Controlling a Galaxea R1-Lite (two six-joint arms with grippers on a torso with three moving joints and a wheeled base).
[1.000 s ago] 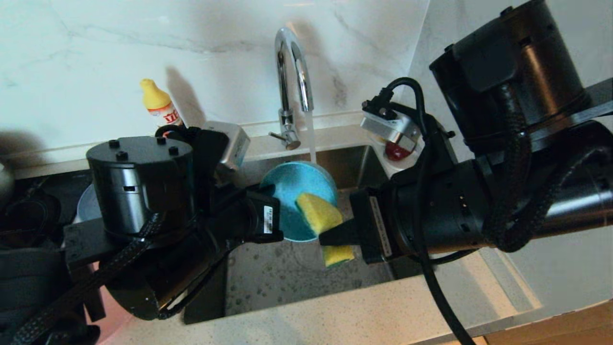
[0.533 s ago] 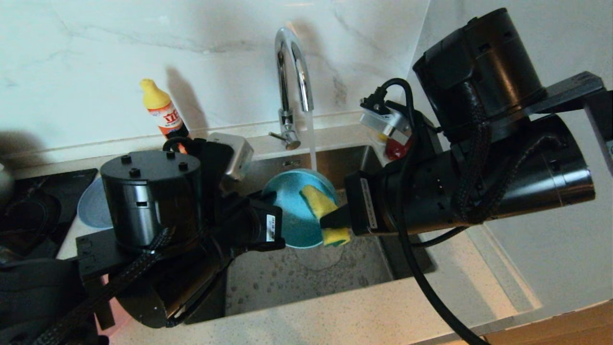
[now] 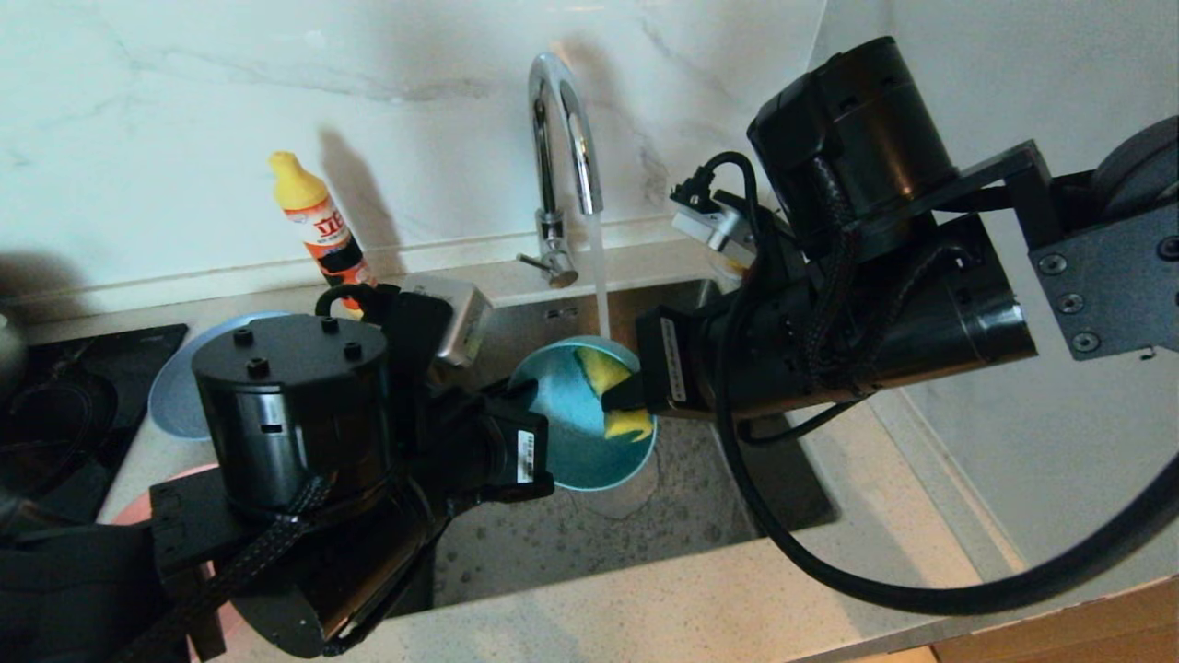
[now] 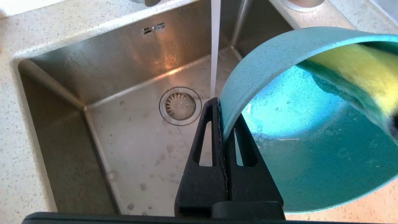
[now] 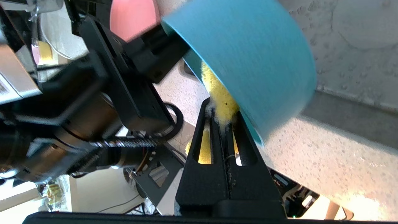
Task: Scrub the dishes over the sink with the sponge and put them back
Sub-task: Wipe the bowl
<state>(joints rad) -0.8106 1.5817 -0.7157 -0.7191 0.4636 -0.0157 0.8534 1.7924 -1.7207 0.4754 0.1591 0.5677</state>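
Note:
Over the sink (image 3: pixel 589 543), my left gripper (image 3: pixel 527 398) (image 4: pixel 221 107) is shut on the rim of the teal bowl (image 3: pixel 576 447) (image 4: pixel 311 149) and holds it tilted, its opening facing up and to the front. Inside the bowl lies the yellow sponge (image 3: pixel 615 394) (image 4: pixel 360 71) (image 5: pixel 219 93), pinched in my shut right gripper (image 3: pixel 619 398) (image 5: pixel 222 109), which reaches in from the right. Water runs from the chrome tap (image 3: pixel 557 138) down past the bowl's far rim. The blue plate (image 3: pixel 175 391) and the pink plate (image 3: pixel 129 502) lie on the counter at the left, partly hidden by my left arm.
A detergent bottle (image 3: pixel 318 221) stands by the back wall, left of the tap. A black hob (image 3: pixel 55 414) takes the far left. The strainer drain (image 4: pixel 180 105) sits in the sink floor to one side of the bowl. Speckled counter (image 3: pixel 700 608) runs along the front.
My right gripper has moved left and pushed the sponge from the bowl's near rim deeper inside. The bowl has sunk a little in my left gripper.

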